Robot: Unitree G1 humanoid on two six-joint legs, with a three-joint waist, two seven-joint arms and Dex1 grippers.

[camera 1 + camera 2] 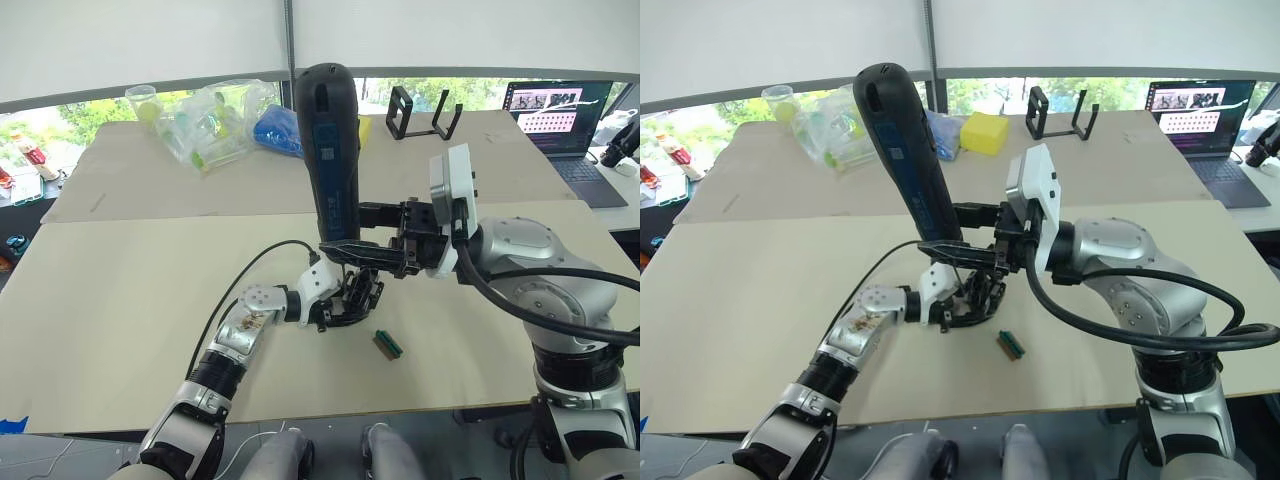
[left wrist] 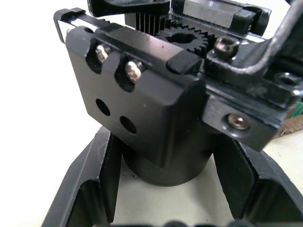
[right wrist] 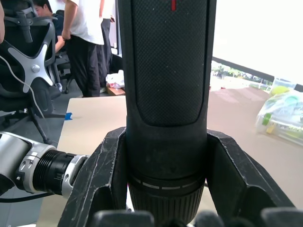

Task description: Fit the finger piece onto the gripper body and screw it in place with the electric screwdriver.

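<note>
My right gripper is shut on the electric screwdriver, a thick black tool held nearly upright with its bit end pointing down; its fingers clamp the barrel low down. Directly under the tool sits the gripper body on the table. My left gripper holds it from the left, its fingers closed around the round base. Up close the gripper body shows a gear, a front block with two screw heads and two empty holes. I cannot tell the finger piece apart from the body.
A small teal-green block lies just right of the body. At the back stand a black frame stand, a laptop, a clear bag of items and a yellow block. People and an office chair are beyond the table.
</note>
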